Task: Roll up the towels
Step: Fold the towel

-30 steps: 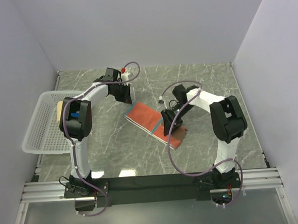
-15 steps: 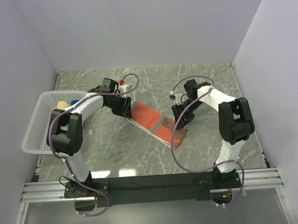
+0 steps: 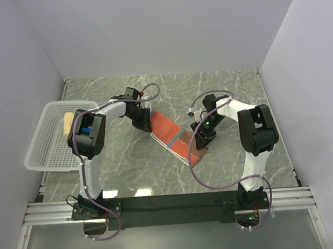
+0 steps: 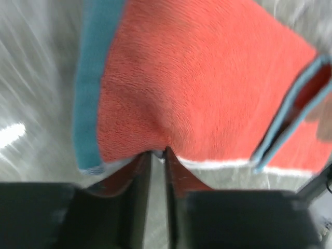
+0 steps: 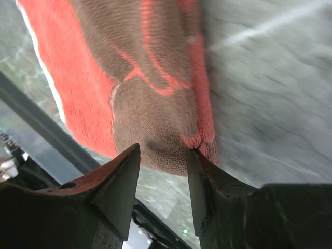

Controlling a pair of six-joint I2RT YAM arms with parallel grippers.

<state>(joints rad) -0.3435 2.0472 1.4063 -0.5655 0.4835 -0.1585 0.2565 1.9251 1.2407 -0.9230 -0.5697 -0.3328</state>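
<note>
A rust-orange towel (image 3: pixel 170 134) with teal and white edging lies flat and diagonal on the marble table. My left gripper (image 3: pixel 142 121) is at its upper-left end. In the left wrist view the jaws (image 4: pixel 158 152) stand almost together, pinching the white edge of the rust-orange towel (image 4: pixel 197 88), which puckers at the tips. My right gripper (image 3: pixel 203 138) is at the lower-right end. In the right wrist view its open jaws (image 5: pixel 163 150) straddle the towel's brown-printed corner (image 5: pixel 155 119), and one fingertip (image 5: pixel 194 158) touches the orange hem.
A white lattice basket (image 3: pixel 45 153) stands at the left edge. It holds a beige towel (image 3: pixel 67 124) and a blue one (image 3: pixel 85 130), the latter mostly behind my left arm's elbow. Walls close the table on three sides.
My left jaws opened, then closed on the towel's edge, and the left elbow swung back away from the basket. The right gripper shifted slightly along the towel's lower-right end.
</note>
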